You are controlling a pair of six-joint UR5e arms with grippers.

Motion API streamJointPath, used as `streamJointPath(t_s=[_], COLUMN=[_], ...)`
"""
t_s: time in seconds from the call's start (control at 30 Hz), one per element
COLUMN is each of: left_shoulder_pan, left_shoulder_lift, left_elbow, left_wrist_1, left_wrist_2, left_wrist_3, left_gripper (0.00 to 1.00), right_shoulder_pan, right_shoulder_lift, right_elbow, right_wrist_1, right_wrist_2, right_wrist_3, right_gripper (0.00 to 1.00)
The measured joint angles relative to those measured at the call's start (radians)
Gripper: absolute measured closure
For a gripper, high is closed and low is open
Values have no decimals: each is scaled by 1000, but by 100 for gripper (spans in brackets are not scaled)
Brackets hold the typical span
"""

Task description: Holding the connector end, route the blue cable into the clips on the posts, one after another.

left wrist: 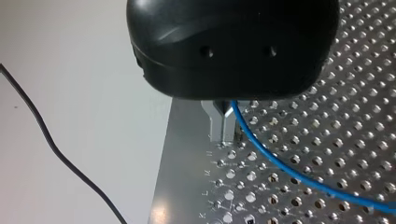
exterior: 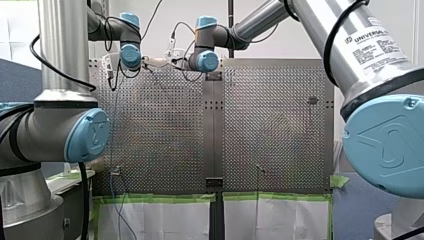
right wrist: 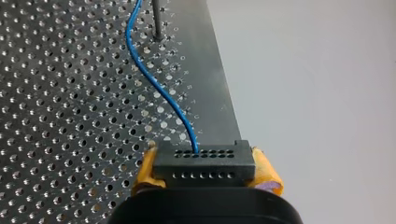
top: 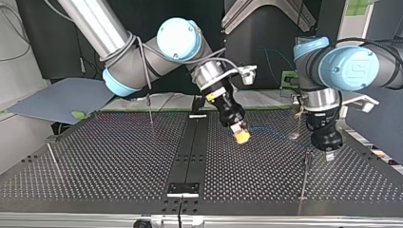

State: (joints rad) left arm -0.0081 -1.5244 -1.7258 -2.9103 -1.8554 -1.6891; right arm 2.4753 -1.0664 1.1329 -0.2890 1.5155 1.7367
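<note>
Right wrist view: my right end effector (right wrist: 205,164) is closed onto a black connector (right wrist: 204,157). Its yellow pads (right wrist: 267,173) press on the connector's two sides. The connector face shows two rows of small holes. The blue cable (right wrist: 154,88) leaves the upper row and snakes ahead over the perforated desk (right wrist: 56,93). It passes just beside a thin dark post (right wrist: 159,21) near the desk's edge; I cannot tell whether it touches the post.

Left wrist view: my left end effector (left wrist: 226,133) hangs close above the desk's corner area. Its black body hides most of the metal fingers (left wrist: 218,122). The cable comes out right beside those fingers and curves away across the holes. I cannot tell how far this end effector is open, nor whether it has hold of the cable.

Top view: the two end effectors are near each other at the view's right half, and the cable spans the gap between them just above the desk. Another upright post (top: 304,175) stands just in front of the left end effector.
</note>
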Motion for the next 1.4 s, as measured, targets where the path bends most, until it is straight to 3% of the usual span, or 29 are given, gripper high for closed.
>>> streamJointPath(t_s=[0.33,0.97,1.4], left_shoulder_pan=[17,49,90], left_shoulder_lift=[-36,-61,-86], left_elbow=[12,46,57], left_wrist_1=[5,25,59], left_wrist_2=[44,85,143], left_wrist_3=[-18,-59,-107], left_gripper=[100,100,100], right_shoulder_pan=[-17,-70,-88], right_shoulder_lift=[6,12,15], right_elbow=[-11,-15,-16], right_wrist_1=[2,2,0], right_wrist_2=[-5,-33,-52], right_wrist_3=[5,12,12], right_gripper=[100,100,100])
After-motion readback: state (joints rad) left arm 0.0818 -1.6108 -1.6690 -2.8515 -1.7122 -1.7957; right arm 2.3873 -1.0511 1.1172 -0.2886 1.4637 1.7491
